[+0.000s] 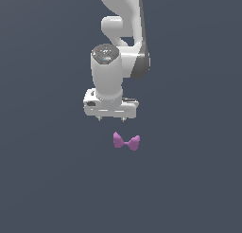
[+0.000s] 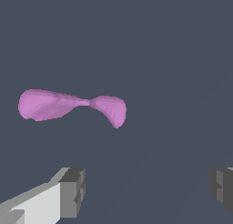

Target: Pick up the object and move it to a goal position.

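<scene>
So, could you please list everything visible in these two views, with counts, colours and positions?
bow-tie piece: one, pink-purple, lying on the ground just below the gripper in the exterior view, slightly toward the exterior view's right; not between the fingers in the wrist view.
ground: one, plain dark blue-grey, filling both views.
arm: one, white with dark grey joints, coming down from the top of the exterior view.
gripper: one, white body with grey fingers, open, holding nothing, apart from the piece.
</scene>
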### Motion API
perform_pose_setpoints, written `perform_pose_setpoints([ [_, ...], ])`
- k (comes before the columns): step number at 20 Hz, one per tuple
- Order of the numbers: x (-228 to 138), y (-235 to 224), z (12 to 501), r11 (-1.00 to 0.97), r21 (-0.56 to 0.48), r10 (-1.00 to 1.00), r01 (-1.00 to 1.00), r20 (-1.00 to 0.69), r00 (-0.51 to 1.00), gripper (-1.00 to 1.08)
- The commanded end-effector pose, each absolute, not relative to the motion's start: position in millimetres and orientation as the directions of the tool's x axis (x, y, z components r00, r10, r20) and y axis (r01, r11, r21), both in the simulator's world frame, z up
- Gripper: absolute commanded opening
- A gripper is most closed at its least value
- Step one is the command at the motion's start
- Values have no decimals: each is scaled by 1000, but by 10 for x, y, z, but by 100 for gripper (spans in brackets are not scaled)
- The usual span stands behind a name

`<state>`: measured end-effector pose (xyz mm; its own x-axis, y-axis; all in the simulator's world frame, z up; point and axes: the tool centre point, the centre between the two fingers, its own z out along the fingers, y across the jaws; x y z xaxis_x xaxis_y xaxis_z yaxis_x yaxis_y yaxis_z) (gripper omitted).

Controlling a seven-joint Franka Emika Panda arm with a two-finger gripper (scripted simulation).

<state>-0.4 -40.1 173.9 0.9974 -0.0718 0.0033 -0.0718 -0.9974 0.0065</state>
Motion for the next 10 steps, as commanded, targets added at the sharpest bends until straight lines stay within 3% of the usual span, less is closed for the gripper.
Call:
perform_pose_setpoints([
  [1,-4,-401,1739,-997,7,-72,-72,3,997,68],
  [10,1,-279,1740,-998,-9,-56,-56,5,998,68],
])
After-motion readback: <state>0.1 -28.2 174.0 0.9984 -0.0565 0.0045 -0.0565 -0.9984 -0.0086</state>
